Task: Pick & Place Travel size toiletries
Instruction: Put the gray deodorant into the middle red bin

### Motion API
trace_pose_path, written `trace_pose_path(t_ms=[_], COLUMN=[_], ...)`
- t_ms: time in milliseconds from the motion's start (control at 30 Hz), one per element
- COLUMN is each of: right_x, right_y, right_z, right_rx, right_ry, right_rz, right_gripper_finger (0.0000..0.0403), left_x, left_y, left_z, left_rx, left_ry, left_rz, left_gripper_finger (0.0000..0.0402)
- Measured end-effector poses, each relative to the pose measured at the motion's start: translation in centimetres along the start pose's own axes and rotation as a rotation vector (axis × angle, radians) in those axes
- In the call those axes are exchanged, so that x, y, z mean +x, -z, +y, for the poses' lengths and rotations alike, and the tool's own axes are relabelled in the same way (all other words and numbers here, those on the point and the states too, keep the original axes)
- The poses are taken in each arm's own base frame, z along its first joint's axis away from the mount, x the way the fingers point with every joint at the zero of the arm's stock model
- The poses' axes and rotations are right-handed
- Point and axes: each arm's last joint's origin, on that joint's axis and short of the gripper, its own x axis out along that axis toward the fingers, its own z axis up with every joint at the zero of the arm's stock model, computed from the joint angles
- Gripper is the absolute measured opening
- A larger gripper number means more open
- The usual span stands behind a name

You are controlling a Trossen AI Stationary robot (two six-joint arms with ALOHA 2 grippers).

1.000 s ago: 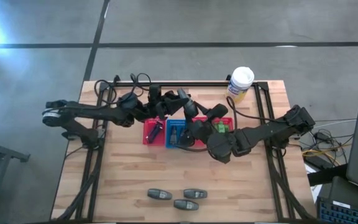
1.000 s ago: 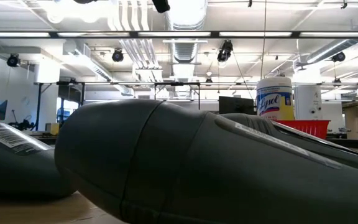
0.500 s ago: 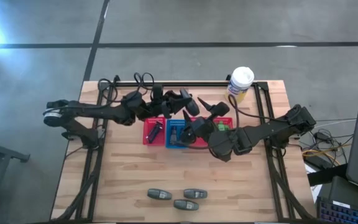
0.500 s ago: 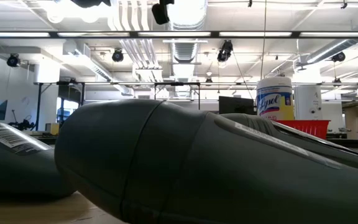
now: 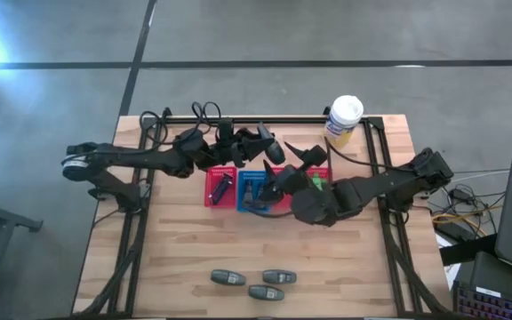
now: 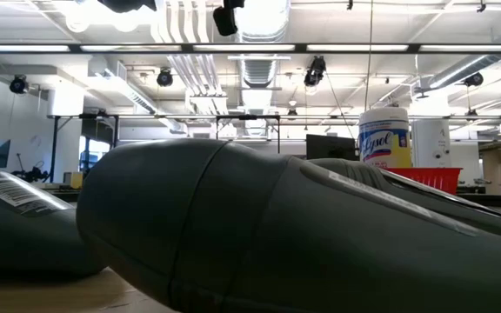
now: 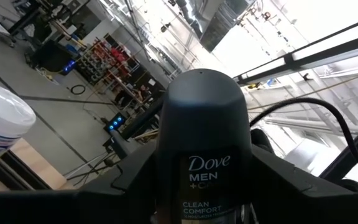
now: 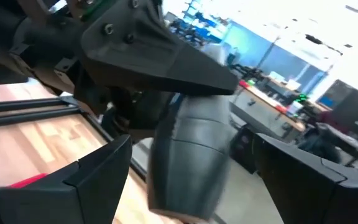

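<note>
Held by the left pincer (image 7: 197,214), grey oval bottle (image 7: 201,143) reads Dove.

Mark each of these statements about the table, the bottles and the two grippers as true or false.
1. The left gripper holds a grey Dove bottle. True.
2. Three grey oval bottles lie on the table near its front edge. True.
3. The canister lies on its side in the blue basket. False: it stands upright at the table's far edge.
4. The right gripper is shut on a green bottle. False: it is open and holds nothing.
</note>
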Motion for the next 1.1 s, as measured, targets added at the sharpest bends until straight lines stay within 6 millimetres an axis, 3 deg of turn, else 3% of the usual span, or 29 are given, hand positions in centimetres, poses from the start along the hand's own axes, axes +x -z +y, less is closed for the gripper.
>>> trace_pose_path(t_ms=[200,700,800,1100], right_x=[1.2,2.0,2.1,2.1], right_y=[0.1,0.2,0.4,0.7], right_z=[-0.2,-0.5,-0.5,-0.5], right_rx=[0.034,0.062,0.076,0.075], right_ry=[-0.051,-0.053,-0.052,-0.052], right_rz=[0.014,0.026,0.035,0.051], right_gripper_finger=[0.0311,0.0208,0.0217,0.0304], left_x=[0.0,-0.2,-0.2,-0.2], left_y=[0.1,0.4,0.4,0.4], left_z=[0.0,0.4,0.5,0.4], left_rx=[0.0,0.006,0.008,0.013], left_ry=[-0.002,-0.026,-0.03,-0.019], left_rz=[0.011,0.024,0.025,0.025], left_gripper_finger=[0.0209,0.0209,0.0209,0.0209])
